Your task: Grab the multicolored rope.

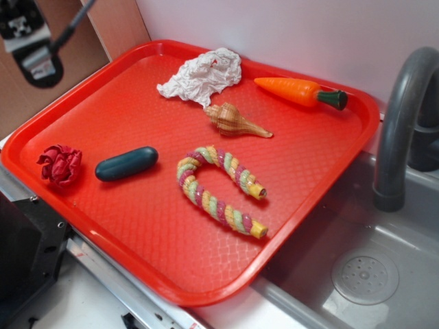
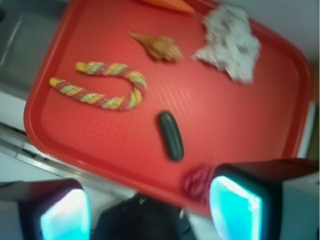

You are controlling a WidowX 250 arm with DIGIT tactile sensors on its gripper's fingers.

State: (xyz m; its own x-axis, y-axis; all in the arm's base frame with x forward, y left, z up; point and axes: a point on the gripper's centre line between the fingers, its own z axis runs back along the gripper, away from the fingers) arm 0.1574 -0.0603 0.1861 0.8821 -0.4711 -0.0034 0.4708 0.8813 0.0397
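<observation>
End effector [image 2: 150,210]: fingers spread apart, empty, above tray's near edge. Rope [image 1: 218,190]: pastel pink, yellow and green twist, U-bent, yellow caps, lying mid-tray [image 1: 144,226] at 5 o'clock from seashell [image 1: 233,120]. Wrist view blurred; carrot [image 2: 167,4] cut off.

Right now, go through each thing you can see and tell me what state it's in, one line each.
Pastel twisted multicolored rope: bent in a U, lying flat, ungrasped.
Pincer: open, holding nothing.
White crumpled paper: scrunched up.
Ridged tan seashell: lying on its side.
Orange plastic carrot: lying flat.
Dark green capsule: lying flat.
Red fabric scrap: bunched.
</observation>
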